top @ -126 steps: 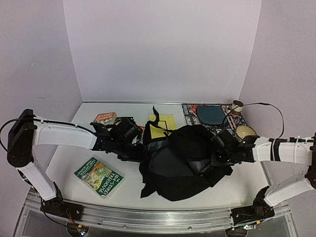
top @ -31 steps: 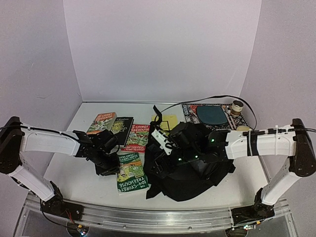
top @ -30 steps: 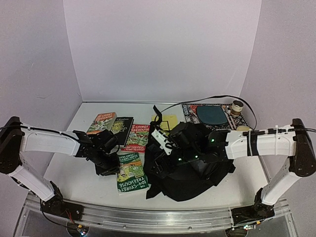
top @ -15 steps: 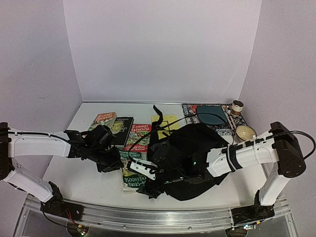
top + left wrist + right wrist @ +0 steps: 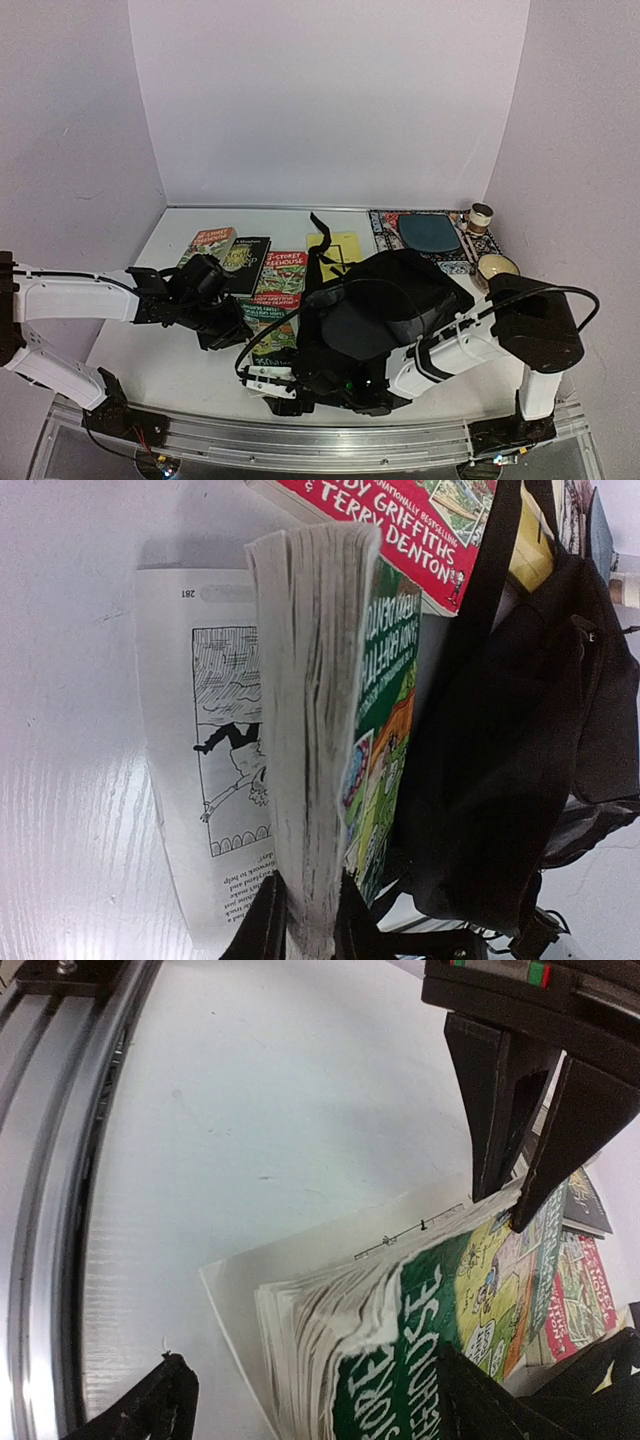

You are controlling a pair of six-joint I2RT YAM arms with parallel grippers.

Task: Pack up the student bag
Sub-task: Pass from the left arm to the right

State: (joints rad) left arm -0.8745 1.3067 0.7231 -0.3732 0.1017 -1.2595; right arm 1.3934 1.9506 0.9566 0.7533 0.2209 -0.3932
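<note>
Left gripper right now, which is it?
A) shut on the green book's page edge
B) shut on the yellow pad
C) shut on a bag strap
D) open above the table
A: the left gripper pinches the page block of the green book, which stands on edge beside the student bag.

"GRIFFITHS", "DENTON" on red book (image 5: 400,520), "281" on page (image 5: 187,593) of green book (image 5: 385,710)

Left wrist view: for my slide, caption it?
Left end effector clamps the green book by its pages, one leaf splayed on the table, beside the black student bag.
</note>
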